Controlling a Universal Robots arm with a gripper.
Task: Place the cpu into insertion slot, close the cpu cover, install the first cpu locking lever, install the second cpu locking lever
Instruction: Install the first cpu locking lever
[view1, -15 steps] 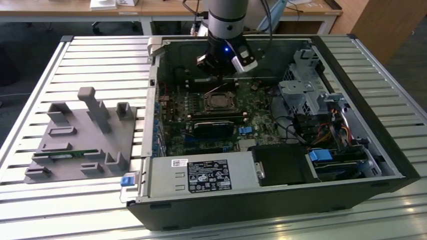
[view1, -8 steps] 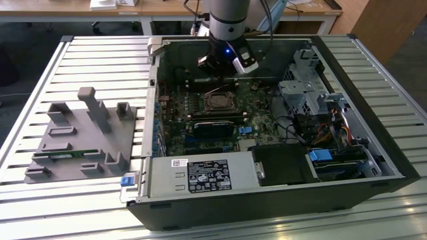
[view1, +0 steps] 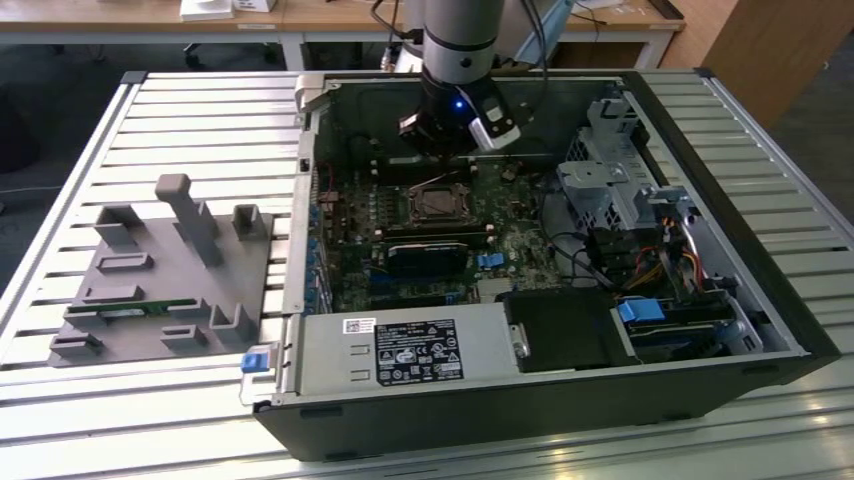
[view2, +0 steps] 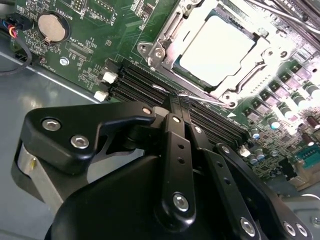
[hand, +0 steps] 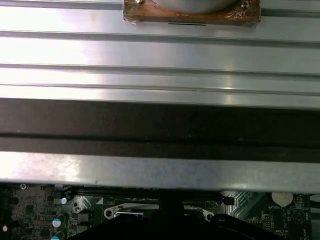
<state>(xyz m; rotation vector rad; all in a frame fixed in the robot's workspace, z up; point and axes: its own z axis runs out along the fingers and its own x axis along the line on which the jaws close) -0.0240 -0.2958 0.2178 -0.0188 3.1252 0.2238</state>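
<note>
Figure: an opened computer case (view1: 534, 300) is lying on a ribbed metal desk (view1: 200, 110), with the arm reaching down into it from above. In the exterior view the pincer (view1: 447, 140) is hanging over the far part of the green circuit board (view1: 350, 215), just beyond the insertion slot (view1: 437, 203), which is sitting near the board's middle.

In the second wrist view the black fingers (view2: 172, 132) are standing pressed together, with no gap showing between them and nothing gripped; their tips are hovering over the long black memory slots (view2: 145, 87) that are running just beside the socket. The cpu (view2: 217, 50) is already lying in the insertion slot (view2: 170, 52), its dull grey top glaring brightly under the light. The cpu cover (view2: 187, 35) is framing the chip with its square window, lying flat around it. A thin silver lever (view2: 197, 96) is running along the socket edge nearest the fingertips; whether it is latched cannot be told. A round coin battery (view2: 51, 27) is sitting on the board well apart from the socket.

A grey fixture block (view1: 167, 275) with upright posts is resting on the desk at the exterior view's left, outside the case.
</note>
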